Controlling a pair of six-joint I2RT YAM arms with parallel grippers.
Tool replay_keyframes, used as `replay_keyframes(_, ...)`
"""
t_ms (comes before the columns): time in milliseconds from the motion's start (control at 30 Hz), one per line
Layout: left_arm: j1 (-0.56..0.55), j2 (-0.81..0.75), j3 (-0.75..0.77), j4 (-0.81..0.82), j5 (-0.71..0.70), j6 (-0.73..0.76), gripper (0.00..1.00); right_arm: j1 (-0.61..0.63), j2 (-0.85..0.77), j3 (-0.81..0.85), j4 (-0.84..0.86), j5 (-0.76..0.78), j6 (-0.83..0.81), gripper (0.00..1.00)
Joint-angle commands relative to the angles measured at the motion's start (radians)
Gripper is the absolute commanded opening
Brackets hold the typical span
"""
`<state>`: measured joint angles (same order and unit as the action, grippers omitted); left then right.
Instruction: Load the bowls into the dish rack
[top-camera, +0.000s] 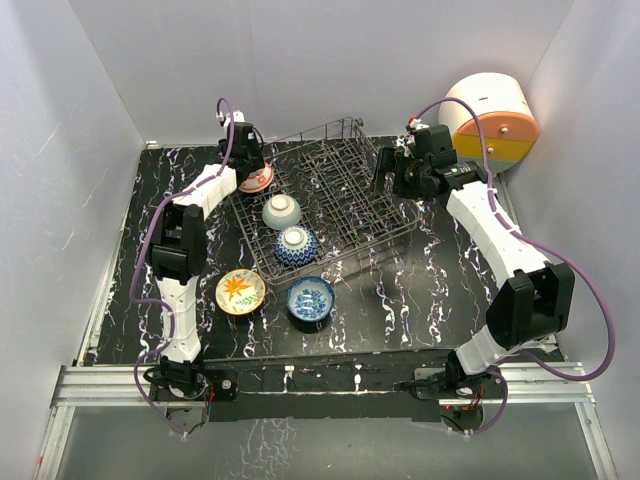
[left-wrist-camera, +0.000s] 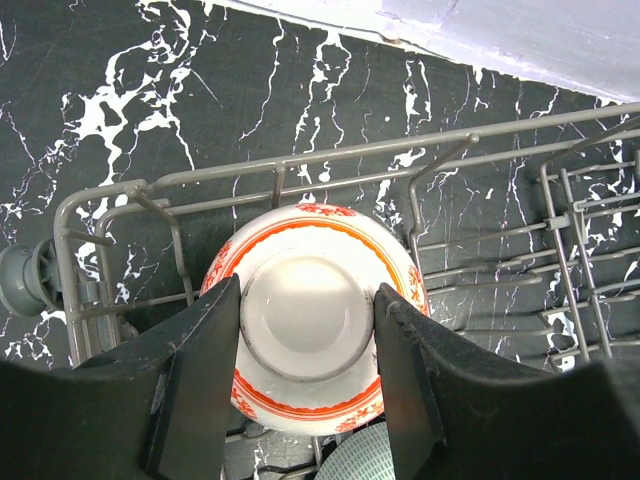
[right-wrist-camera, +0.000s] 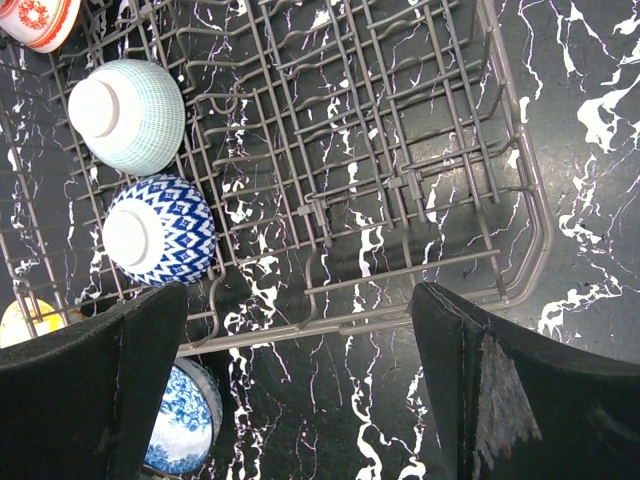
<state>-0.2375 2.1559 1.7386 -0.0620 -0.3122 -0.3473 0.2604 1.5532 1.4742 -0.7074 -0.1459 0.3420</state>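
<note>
The dark grey wire dish rack (top-camera: 345, 190) stands at mid-table. My left gripper (top-camera: 249, 163) is at its far left corner, shut on the foot ring of an upside-down orange-red bowl (left-wrist-camera: 310, 395) that sits among the tines; its fingers (left-wrist-camera: 215, 340) press both sides. A grey-green bowl (top-camera: 282, 211) and a bowl with a blue zigzag underside (top-camera: 297, 246) lie upside down in the rack. A yellow-orange floral plate (top-camera: 241, 291) and a blue-white bowl (top-camera: 311, 298) sit upright on the table in front of it. My right gripper (top-camera: 388, 172) hangs open and empty above the rack's right side. No dark red inside shows.
The round white-orange-yellow drawer unit (top-camera: 492, 122) stands at the far right corner. White walls close the table on three sides. The right wrist view shows the rack's near rim (right-wrist-camera: 400, 305) over black marbled table (right-wrist-camera: 420, 420).
</note>
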Motion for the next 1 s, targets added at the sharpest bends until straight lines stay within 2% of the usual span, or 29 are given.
replay_keyframes(0, 0.003, -0.021, -0.007, 0.061, 0.004, 0.006, 0.11, -0.007, -0.007, -0.011, 0.031, -0.003, -0.003, 0.99)
replay_keyframes(433, -0.012, -0.033, -0.081, 0.064, 0.02, 0.005, 0.41, -0.011, -0.016, -0.039, 0.032, -0.017, -0.006, 0.99)
replay_keyframes(567, -0.012, -0.033, -0.075, 0.066, 0.027, 0.005, 0.62, -0.011, -0.021, -0.038, 0.031, -0.015, -0.008, 0.98)
replay_keyframes(600, -0.012, -0.037, -0.072, 0.065, 0.029, 0.004, 0.71, -0.01, -0.021, -0.038, 0.03, -0.015, -0.009, 0.99)
replay_keyframes(733, -0.012, -0.057, -0.059, 0.06, 0.052, 0.003, 0.96, -0.011, -0.015, -0.028, 0.029, -0.014, -0.009, 0.99)
replay_keyframes(967, -0.028, -0.161, -0.057, 0.036, 0.133, -0.022, 0.97, -0.012, -0.009, -0.007, 0.031, -0.022, -0.008, 0.99)
